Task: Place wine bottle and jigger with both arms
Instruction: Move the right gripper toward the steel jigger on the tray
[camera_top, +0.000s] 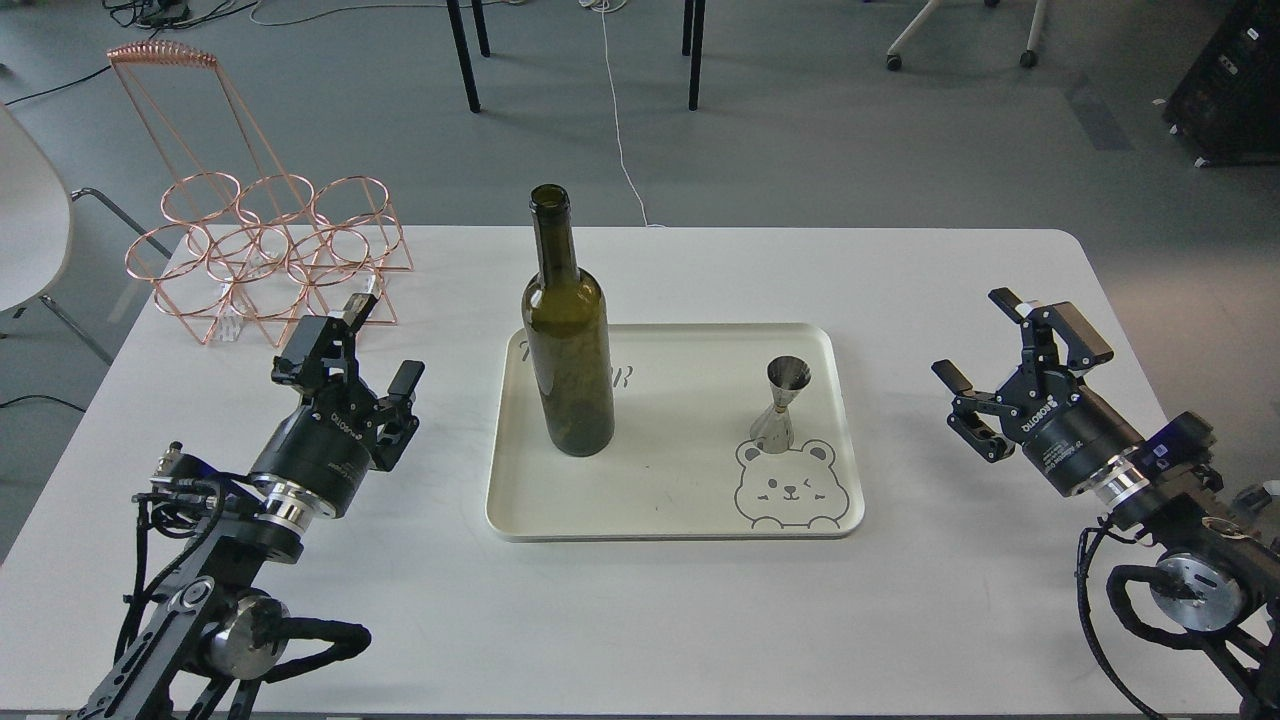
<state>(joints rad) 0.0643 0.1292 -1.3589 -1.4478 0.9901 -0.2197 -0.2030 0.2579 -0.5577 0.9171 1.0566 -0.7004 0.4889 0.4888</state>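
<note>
The wine bottle (566, 340), dark olive-green and unlabelled, stands upright on the left part of a cream tray (660, 500). The steel jigger (778, 405) stands upright on the tray's right part, just above a printed bear face. My left gripper (360, 345) is open and empty, to the left of the tray and clear of the bottle. My right gripper (1015, 350) is open and empty, well right of the tray and apart from the jigger.
A copper wire bottle rack (265, 255) stands at the table's back left, just behind my left gripper. The white table (650, 620) ends close behind the tray. Chair and table legs stand on the floor beyond.
</note>
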